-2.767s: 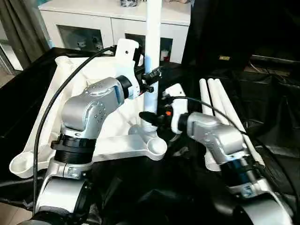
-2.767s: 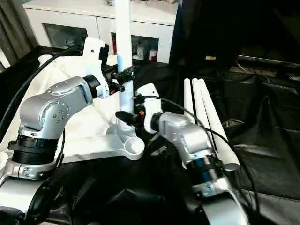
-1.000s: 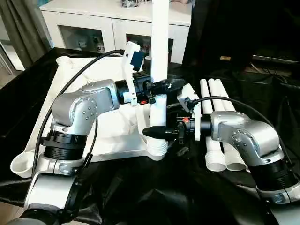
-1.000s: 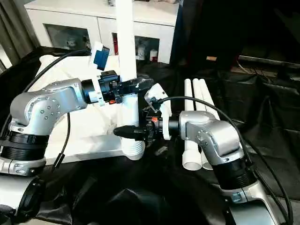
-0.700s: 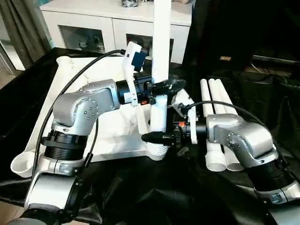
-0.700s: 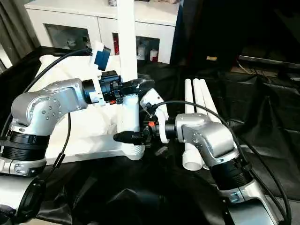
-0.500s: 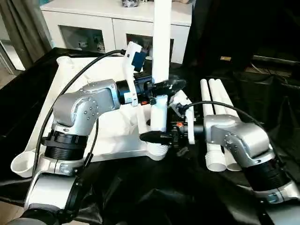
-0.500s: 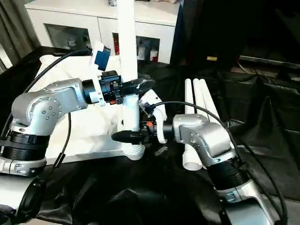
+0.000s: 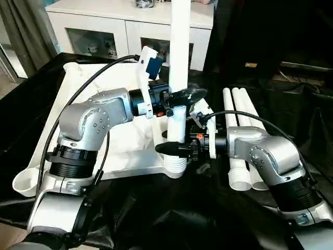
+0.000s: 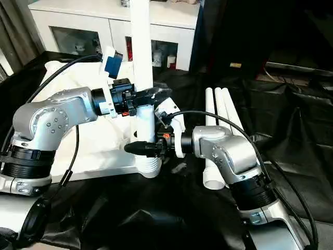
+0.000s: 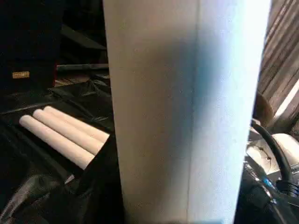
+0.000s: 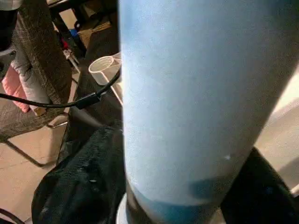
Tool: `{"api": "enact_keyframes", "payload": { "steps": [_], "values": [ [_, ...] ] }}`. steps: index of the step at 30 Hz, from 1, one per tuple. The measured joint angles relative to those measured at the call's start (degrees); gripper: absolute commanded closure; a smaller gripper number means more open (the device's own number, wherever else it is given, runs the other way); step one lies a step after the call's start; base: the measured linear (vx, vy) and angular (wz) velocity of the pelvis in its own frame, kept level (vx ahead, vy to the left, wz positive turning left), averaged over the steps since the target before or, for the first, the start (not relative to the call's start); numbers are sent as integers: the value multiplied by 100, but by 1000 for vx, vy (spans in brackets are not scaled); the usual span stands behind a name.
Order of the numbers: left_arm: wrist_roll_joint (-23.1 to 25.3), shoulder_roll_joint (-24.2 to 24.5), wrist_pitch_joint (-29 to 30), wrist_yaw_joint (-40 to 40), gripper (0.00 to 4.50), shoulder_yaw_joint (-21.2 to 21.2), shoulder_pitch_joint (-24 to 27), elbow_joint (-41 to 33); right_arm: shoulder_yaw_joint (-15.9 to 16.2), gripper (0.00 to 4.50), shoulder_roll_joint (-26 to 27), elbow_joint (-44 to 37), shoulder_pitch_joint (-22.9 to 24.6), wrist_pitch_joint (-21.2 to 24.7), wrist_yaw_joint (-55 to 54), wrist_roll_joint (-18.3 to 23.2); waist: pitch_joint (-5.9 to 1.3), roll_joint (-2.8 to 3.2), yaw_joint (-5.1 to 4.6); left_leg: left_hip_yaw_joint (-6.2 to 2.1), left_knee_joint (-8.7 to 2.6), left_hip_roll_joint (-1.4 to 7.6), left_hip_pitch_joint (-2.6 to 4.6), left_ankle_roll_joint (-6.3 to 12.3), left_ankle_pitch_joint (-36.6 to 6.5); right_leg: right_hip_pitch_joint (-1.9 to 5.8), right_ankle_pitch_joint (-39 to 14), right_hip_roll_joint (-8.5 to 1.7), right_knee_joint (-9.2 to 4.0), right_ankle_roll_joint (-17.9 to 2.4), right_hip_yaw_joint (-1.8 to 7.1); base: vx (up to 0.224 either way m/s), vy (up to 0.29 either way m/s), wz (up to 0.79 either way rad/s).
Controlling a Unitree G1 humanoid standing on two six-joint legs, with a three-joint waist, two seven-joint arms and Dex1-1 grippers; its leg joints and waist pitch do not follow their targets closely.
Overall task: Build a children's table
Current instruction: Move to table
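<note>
I had the leg [image 9: 179, 62] upright in the tabletop's [image 9: 122, 138] near corner socket; light, stiff, slick plastic, left pincer [image 9: 183, 95] clamping mid-shaft, right pincer [image 9: 167, 148] half-wide near its base

Upright leg [image 9: 178, 57] runs off the top edge in both eye views, its upper end cut off. Its foot in the corner socket [image 9: 175, 165] is partly hidden behind the right end effector [image 9: 167, 148]. Left arm [image 9: 91, 117] hides much of the tabletop [image 9: 122, 151]. Cabinet [image 9: 99, 31] contents too small to tell.
</note>
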Motion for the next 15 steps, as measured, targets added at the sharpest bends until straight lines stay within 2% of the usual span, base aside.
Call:
{"api": "enact_keyframes", "payload": {
  "steps": [1, 4, 13, 15],
  "values": [
    [-2, 0, 0, -24, 270, 0, 0, 0, -17, 210, 2, 15, 0, 1, -6, -2, 0, 0, -1, 0, 0, 0, 0, 0, 0, 0, 0, 0, 0, 0, 0, 0, 0, 0],
    [0, 0, -1, -30, 270, 0, 0, 0, -32, 250, 18, 46, 0, 2, -7, 0, 0, 0, -1, 0, 0, 0, 0, 0, 0, 0, 0, 0, 1, 0, 0, 0, 0, 0],
    [1, 20, 0, -35, 271, 6, 0, 0, -62, 258, 79, 81, 1, 4, -47, 1, 0, 0, -2, 0, 0, 0, 1, -1, 0, 0, 0, 0, 2, 0, 0, 0, 0, 0],
    [9, 2, 29, 36, 215, 28, -18, 29, -80, 258, 94, 94, 3, 4, -70, 1, 0, 0, -2, 0, 0, 0, 1, -1, 1, 0, 0, 0, 2, 0, 0, 0, 0, 0]
  ]
}}
